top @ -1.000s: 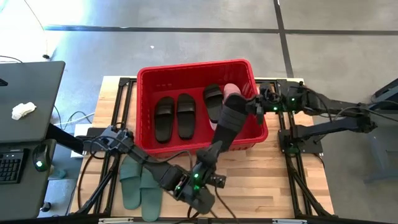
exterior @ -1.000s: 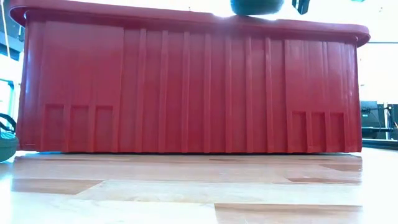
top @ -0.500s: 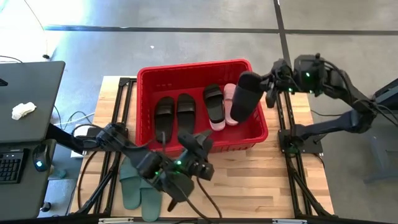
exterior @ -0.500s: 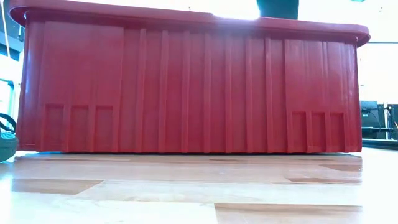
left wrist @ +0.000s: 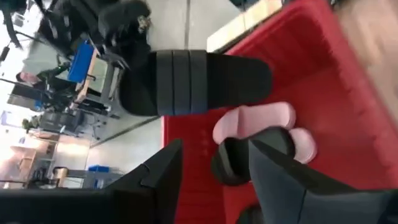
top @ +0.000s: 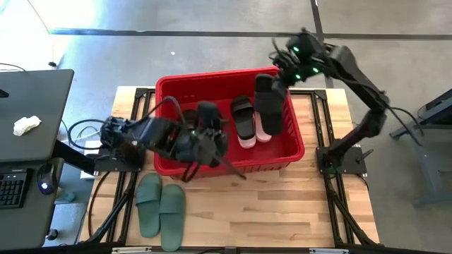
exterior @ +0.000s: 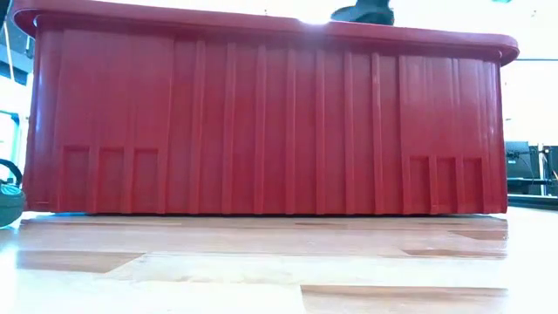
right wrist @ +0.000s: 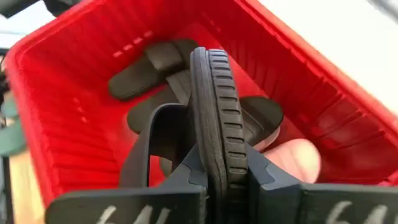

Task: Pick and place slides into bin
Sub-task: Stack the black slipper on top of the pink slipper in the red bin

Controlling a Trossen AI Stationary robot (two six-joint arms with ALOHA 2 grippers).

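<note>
Bin: one red tub (top: 169,88) mid-table, long side facing the table's near edge.
Black slides: four counted. Two side by side in the bin's left half, partly under the left arm (top: 185,120); one lying on a pink slide right of them (top: 244,118); one held black slide (top: 268,106) hanging over the bin's right end.
Pink slides: two, flat on the bin floor (top: 261,132) at the right, one mostly covered by the black slide lying on it, the other by the held black slide from above.
Green slides: two, side by side on the wood table (top: 161,206) in front of the bin's left corner, outside it.
Right gripper: (right wrist: 222,177) clamped on the edge of the held black slide, sole pinched between the fingers, slide on edge above the bin.
Left gripper: (left wrist: 214,168) over the bin's front left part, jaws apart, nothing between them.
High view only: the green pair and the full count.
Low view only: the bin's ribbed front wall (exterior: 261,122) fills it; a dark shape (exterior: 362,12) above the rim, cannot tell which part; sliver of green slide (exterior: 7,201) at the left edge.
Left wrist view only: held black slide (left wrist: 193,81) seen sideways above the pink pair (left wrist: 261,124), clear of them.
Right wrist view only: tread on the held sole (right wrist: 217,93), close up.
</note>
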